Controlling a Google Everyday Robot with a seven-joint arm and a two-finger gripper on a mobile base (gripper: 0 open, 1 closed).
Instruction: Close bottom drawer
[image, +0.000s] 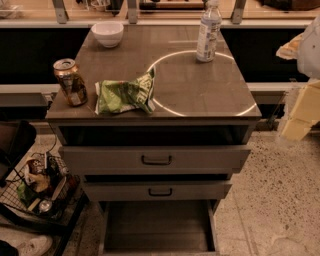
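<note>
Bottom drawer (158, 226): stood pulled out, grey inside showing
Gripper (299, 115): hung at the right edge, apart from the cabinet (200, 90); grip state could not be told

The pulled-out bottom drawer (157, 225), a flat grey metal tray, juts toward the near side, reachable from above. To its left, a black wire basket of clutter (42, 187) and a white shoe (32, 245) crowd the approach. To its right, the speckled stone floor (270, 200) leaves passage, below the pale gripper (299, 112) at the right edge.
</note>
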